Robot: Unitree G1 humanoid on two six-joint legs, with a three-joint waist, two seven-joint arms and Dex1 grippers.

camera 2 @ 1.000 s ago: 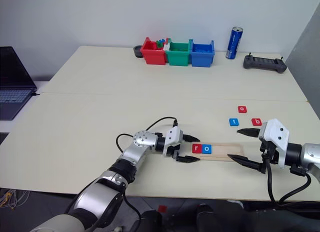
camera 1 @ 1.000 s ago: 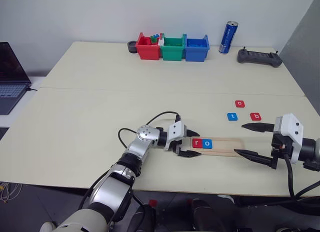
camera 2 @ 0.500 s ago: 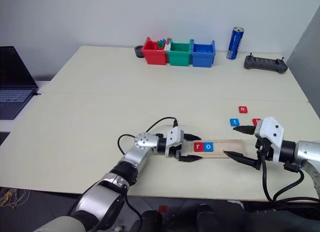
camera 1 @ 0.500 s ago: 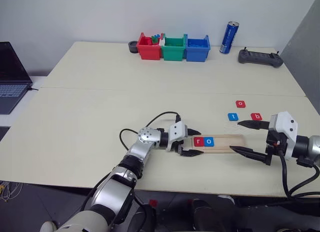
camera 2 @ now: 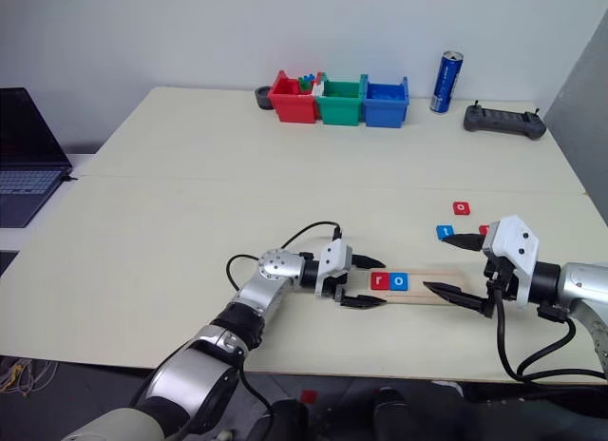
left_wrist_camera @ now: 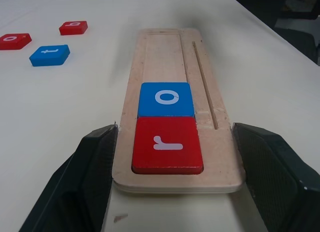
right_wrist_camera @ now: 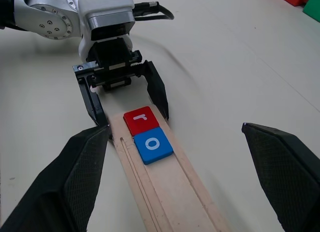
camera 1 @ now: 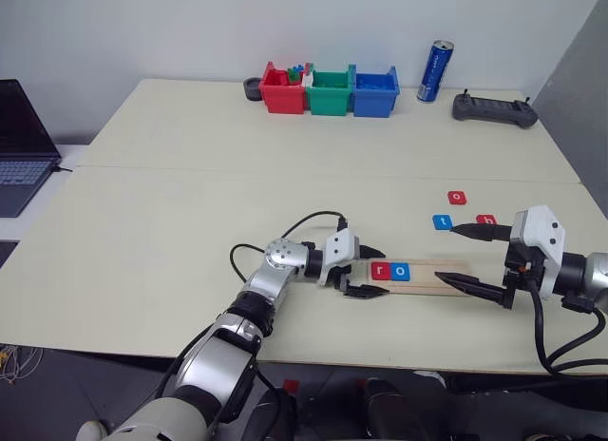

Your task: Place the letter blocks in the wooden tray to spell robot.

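The wooden tray (camera 1: 432, 271) lies near the table's front edge. A red r block (camera 1: 381, 270) and a blue o block (camera 1: 400, 270) sit side by side at its left end. My left gripper (camera 1: 372, 272) is shut on that end, one finger (left_wrist_camera: 95, 162) against each long side. My right gripper (camera 1: 448, 255) is open, and its fingers (right_wrist_camera: 82, 167) straddle the tray's right end without touching it. Beyond the tray lie a blue t block (camera 1: 442, 221), a red o block (camera 1: 458, 198) and a red b block (camera 1: 485, 219), partly behind my right gripper's upper finger.
Red (camera 1: 282, 94), green (camera 1: 329, 92) and blue (camera 1: 374, 92) bins stand at the table's far edge, with a blue can (camera 1: 436, 70) and a black controller (camera 1: 493, 109) to their right. A laptop (camera 1: 24, 146) sits at the far left.
My right gripper has edged a little to the left, closer over the tray's right end, still open. My left gripper keeps its grip on the tray. The whole picture has shifted slightly.
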